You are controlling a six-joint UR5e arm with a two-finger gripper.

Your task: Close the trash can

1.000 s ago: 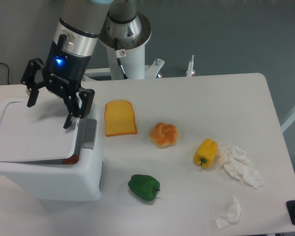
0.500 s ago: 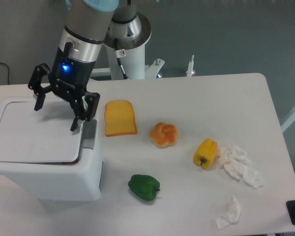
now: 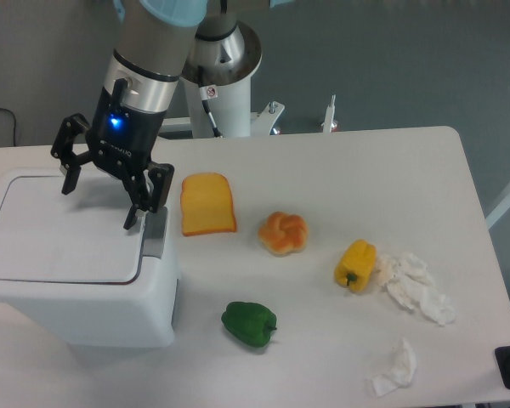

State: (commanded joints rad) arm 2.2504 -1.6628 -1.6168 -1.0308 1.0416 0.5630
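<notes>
The trash can (image 3: pixel 76 297) is a large white boxy bin at the left of the table. Its flat white lid (image 3: pixel 55 242) lies level on the body, with no gap showing at the edge. The grey latch tab (image 3: pixel 154 232) sits at the lid's right edge. My gripper (image 3: pixel 99 201) hangs over the lid's back right part with its black fingers spread wide and nothing between them. One fingertip (image 3: pixel 129 224) is just left of the latch tab, close to the lid surface.
A slice of orange-yellow bread (image 3: pixel 207 204) lies right of the can, then a bun (image 3: pixel 283 233), a yellow pepper (image 3: pixel 355 264) and a green pepper (image 3: pixel 249 323). Crumpled white tissues (image 3: pixel 418 286) lie at the right, another (image 3: pixel 397 367) near the front edge. The robot base (image 3: pixel 221 76) stands behind.
The lid has dropped flat; the dark gap under its front right edge is gone. My gripper moved a little right and stays open above the lid.
</notes>
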